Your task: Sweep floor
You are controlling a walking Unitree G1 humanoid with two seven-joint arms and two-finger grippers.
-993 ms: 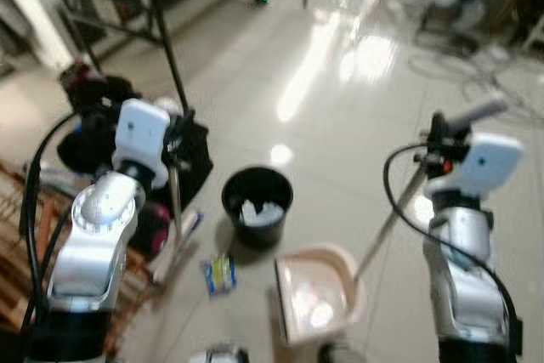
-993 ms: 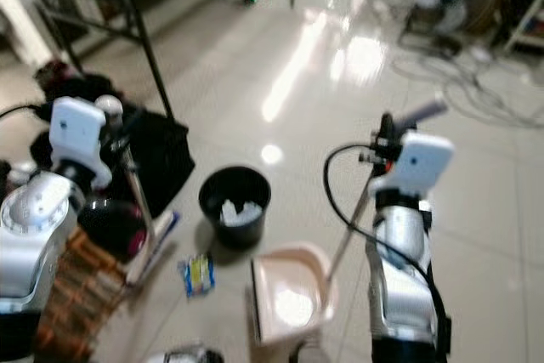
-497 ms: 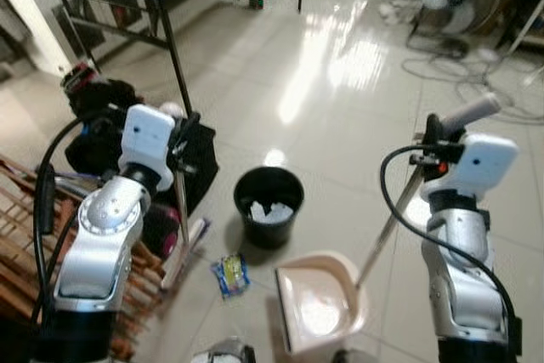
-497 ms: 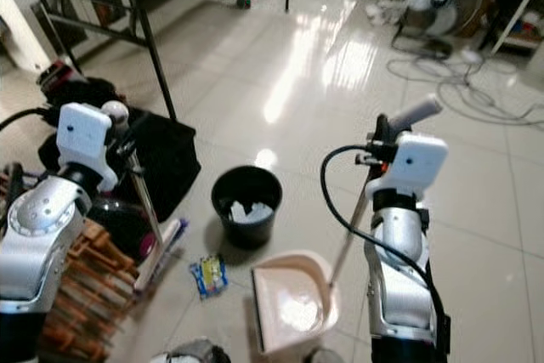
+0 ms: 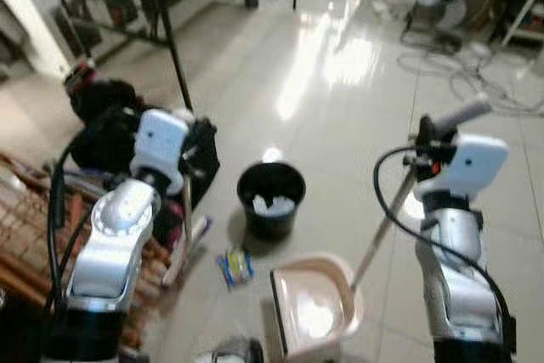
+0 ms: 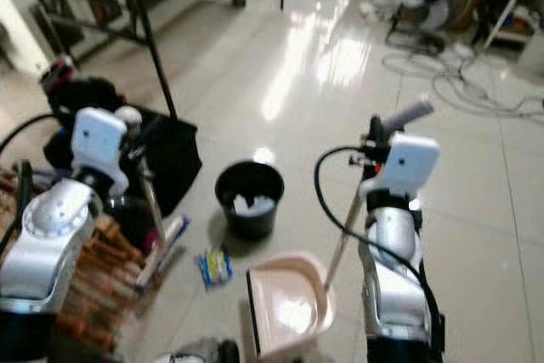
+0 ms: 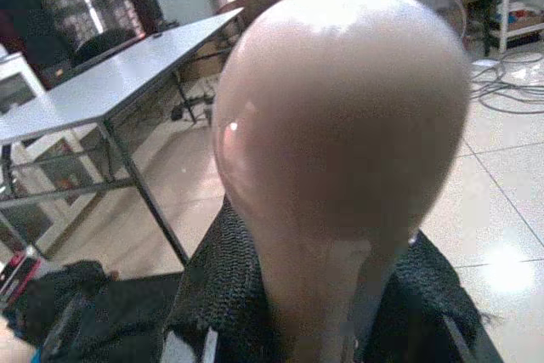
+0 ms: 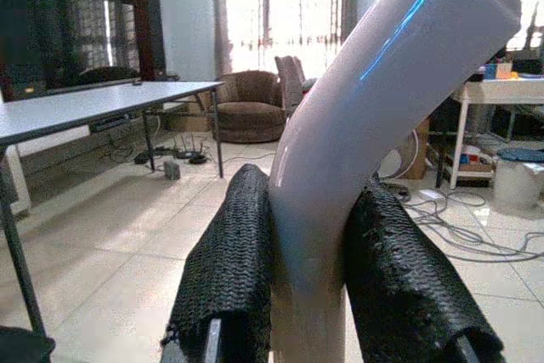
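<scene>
At the lower centre of the frame, the pink dustpan (image 5: pixel 313 316) is resting on the floor (image 5: pixel 340 125), its long handle (image 8: pixel 357 150) clenched in the right tool (image 8: pixel 327 295). At left, the left tool (image 7: pixel 327 295) is grasping the broom handle (image 7: pixel 340 125), the broom (image 5: pixel 185 235) standing beside a wrapper (image 5: pixel 235 266), with the black bin (image 5: pixel 271 200) sitting further up at mid-frame.

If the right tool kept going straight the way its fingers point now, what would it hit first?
Apart from the dustpan handle it already grips, nothing close. The right tool points out over open tiled floor, toward a brown armchair by the far windows. Depth is unclear, and the handle hides the middle of that line.
</scene>
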